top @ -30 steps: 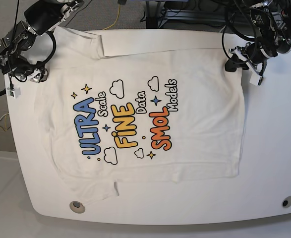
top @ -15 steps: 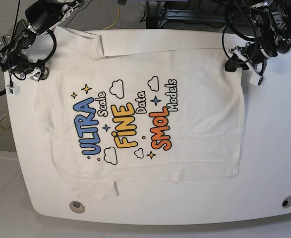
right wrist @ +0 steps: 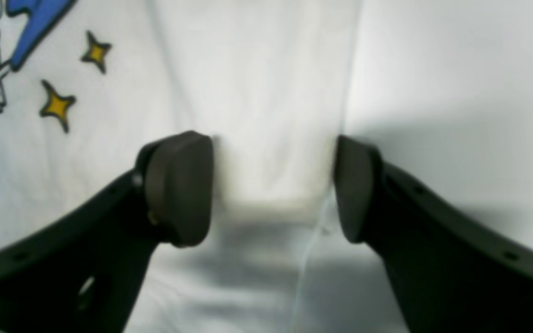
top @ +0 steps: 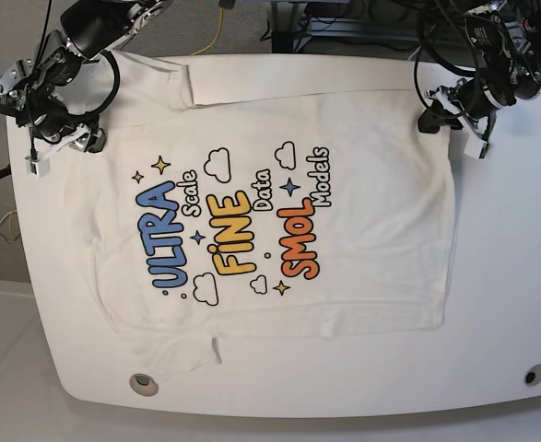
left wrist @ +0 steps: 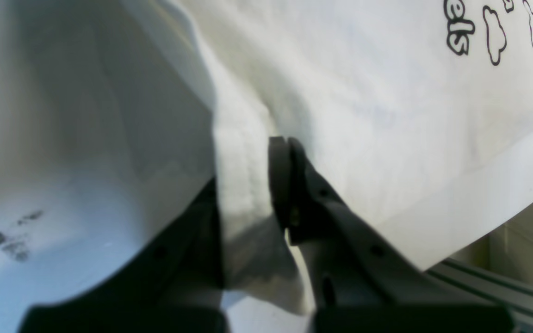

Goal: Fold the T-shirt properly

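Between the left gripper (left wrist: 243, 185) pads sits a pinched hem of the T-shirt (top: 279, 203), spread flat on the table (top: 510, 276). Right gripper (right wrist: 273, 185) wide, straddling the edge, ungripped. Grasping step; next it must close, then both lift together.

The right hand (top: 84, 140) has shifted inward over the T-shirt (top: 362, 239) edge.

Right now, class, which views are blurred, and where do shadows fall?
Base view: sharp, evenly lit T-shirt. Left wrist view: soft focus, dark shade left of the fingers. Right wrist view: blurred throughout, soft shadow on the cloth between and below the fingers.
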Controlling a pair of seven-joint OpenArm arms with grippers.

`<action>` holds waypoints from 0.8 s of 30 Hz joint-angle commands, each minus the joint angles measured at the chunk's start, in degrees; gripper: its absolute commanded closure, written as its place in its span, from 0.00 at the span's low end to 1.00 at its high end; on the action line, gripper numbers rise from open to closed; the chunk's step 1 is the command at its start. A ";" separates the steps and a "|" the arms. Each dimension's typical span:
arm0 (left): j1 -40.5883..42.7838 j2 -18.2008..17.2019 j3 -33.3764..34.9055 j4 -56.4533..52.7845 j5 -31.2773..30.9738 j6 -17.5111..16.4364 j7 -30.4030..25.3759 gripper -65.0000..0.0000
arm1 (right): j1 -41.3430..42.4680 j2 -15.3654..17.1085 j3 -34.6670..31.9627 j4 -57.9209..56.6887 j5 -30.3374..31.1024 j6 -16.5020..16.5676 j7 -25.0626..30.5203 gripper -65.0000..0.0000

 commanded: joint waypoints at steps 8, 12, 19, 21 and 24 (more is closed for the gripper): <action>1.77 -0.55 0.42 -1.40 9.43 1.45 8.09 0.95 | -0.72 -1.56 -0.37 0.01 -1.29 -0.12 -2.18 0.36; 1.77 -0.64 0.33 -1.40 9.43 1.45 8.09 0.95 | -1.16 -1.56 -0.37 0.01 -1.12 -0.12 -2.18 0.36; 1.77 -0.64 0.33 -1.40 9.43 1.45 8.09 0.95 | -2.65 -2.97 -0.73 0.18 -1.12 -0.12 -2.18 0.36; 1.77 -0.64 0.33 -1.40 9.43 1.45 8.09 0.95 | -2.83 -3.50 -1.25 0.36 -1.03 -0.12 -2.18 0.36; 1.77 -0.64 0.33 -1.40 9.43 1.45 8.09 0.95 | -3.53 -3.76 -2.13 0.36 -1.03 -0.12 -2.18 0.36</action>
